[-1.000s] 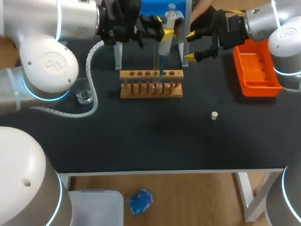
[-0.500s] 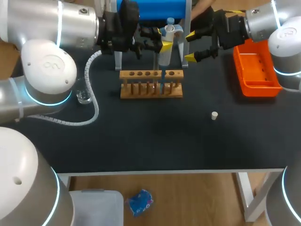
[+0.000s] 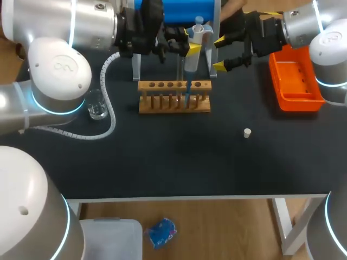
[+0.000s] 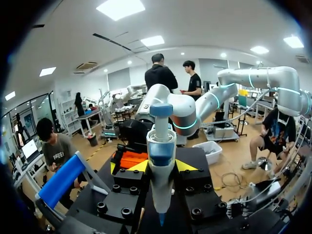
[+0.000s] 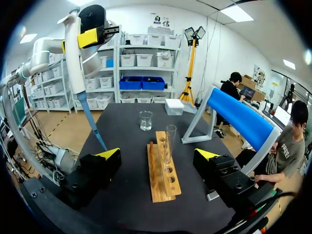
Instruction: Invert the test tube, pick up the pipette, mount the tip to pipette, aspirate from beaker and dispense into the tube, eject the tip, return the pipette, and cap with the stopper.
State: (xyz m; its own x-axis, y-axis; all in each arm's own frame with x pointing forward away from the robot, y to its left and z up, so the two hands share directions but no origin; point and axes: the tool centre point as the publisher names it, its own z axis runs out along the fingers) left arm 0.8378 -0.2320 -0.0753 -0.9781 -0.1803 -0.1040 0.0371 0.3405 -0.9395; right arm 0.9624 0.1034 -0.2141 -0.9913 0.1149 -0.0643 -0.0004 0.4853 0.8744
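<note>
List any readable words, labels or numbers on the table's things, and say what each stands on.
None readable: the pipette, wooden test tube rack, beaker, orange tray and stopper show no legible print.
The left arm's joint cap bears a mark too faint to read.

Head overhead, looking down; wrists close-in; all share pipette (image 3: 191, 53).

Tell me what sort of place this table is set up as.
Probably a chemistry-style lab bench for robot liquid handling: it has a wooden test tube rack, a glass beaker, and a pipette held in the left gripper.
</note>
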